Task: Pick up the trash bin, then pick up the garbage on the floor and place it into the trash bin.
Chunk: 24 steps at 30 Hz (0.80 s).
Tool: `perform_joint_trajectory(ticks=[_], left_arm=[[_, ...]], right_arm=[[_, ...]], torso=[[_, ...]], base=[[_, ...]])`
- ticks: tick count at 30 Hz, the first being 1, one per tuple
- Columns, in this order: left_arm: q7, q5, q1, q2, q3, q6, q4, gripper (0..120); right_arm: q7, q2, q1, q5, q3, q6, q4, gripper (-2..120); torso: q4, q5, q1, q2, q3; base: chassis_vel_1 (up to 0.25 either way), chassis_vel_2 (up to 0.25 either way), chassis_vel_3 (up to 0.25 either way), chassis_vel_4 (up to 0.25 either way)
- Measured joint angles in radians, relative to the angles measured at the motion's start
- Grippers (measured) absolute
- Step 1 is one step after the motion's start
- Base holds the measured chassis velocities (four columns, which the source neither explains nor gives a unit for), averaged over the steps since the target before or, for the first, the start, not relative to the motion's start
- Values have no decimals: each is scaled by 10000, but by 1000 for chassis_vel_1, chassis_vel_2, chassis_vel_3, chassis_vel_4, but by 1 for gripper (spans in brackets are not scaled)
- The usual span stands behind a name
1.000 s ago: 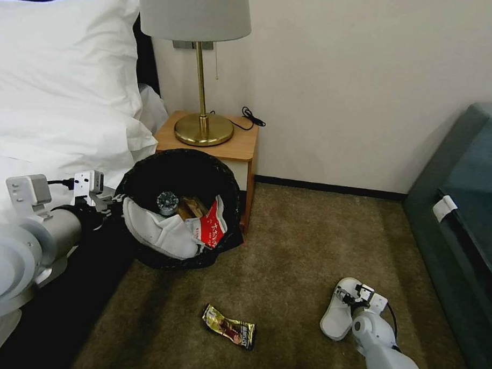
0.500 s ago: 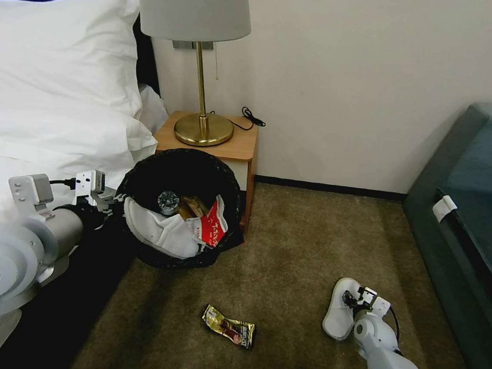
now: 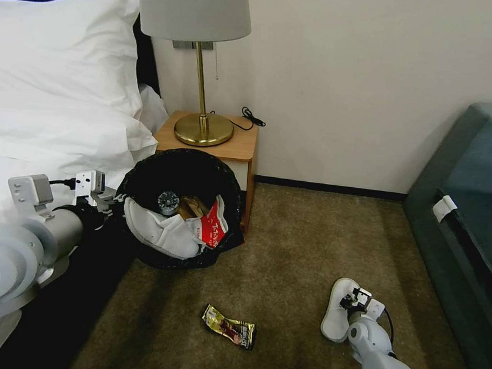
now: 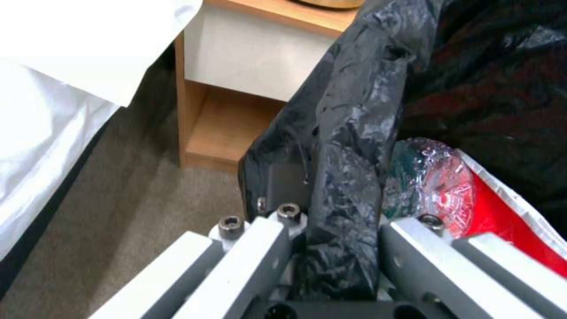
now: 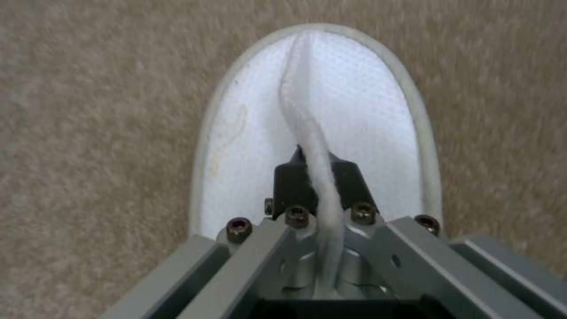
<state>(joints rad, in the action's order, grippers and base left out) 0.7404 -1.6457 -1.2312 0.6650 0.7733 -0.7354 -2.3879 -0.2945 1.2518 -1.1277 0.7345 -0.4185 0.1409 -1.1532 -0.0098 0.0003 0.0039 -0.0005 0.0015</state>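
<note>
- Since a second earlier, the right gripper (image 3: 349,303) had slid slightly nearer the robot, fingers pinched shut on the white slipper's (image 3: 337,311) strap; its fingertips were visible on both sides of that strap.
- Left gripper (image 4: 331,221) clamped the trash bin (image 3: 184,174) rim, fingertips buried in bag.
- Gold wrapper (image 3: 229,326) lay on floor (image 3: 287,245).

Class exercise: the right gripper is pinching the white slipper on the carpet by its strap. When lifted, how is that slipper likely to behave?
The white slipper is probably light: its sole looks thin and flat. It will likely dangle and swing, since the right gripper is shut on only the narrow fabric strap. That strap already bunches into a ridge, so it seems soft and may stretch.
</note>
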Motion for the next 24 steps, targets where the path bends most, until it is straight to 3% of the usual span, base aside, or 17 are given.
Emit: perform_joint_trajectory(ticks=[8,9,13,15,17,19,24], left_arm=[[106,-73,-91,-9,69,0,-152,1],[119,-78,-104,-8,58,0,-188,1],[122,-79,-107,-8,41,0,-213,1],[110,-8,-99,-12,-21,0,-227,1],[92,35,-81,-13,-59,0,-226,1],[49,70,-107,16,-145,0,-264,1],[57,20,-153,26,-188,0,-319,1]], right_arm=[[375,-331,-894,-1039,-881,302,-2454,0],[450,-576,-1232,-1069,-1113,506,-3536,0],[564,-865,-1439,-1173,-1297,547,-4638,0],[924,-1266,-1470,-1324,-1556,444,-5840,0],[973,-1415,-1471,-1276,-1604,443,-6137,0],[1047,-2100,-1300,-951,-1714,509,-7274,0],[992,-2626,-867,-367,-1610,745,-8225,0]], torso=[[1,-3,0,0,-1],[-2,-1,0,0,-1],[-2,-5,0,0,-1],[3,-3,0,1,-1],[2,-1,0,1,-1],[-1,-5,0,0,-1],[0,-3,0,1,-1]], base=[[0,0,0,0],[0,0,0,0],[0,0,0,0],[0,0,0,0],[0,0,0,0],[0,0,0,0],[0,0,0,0]])
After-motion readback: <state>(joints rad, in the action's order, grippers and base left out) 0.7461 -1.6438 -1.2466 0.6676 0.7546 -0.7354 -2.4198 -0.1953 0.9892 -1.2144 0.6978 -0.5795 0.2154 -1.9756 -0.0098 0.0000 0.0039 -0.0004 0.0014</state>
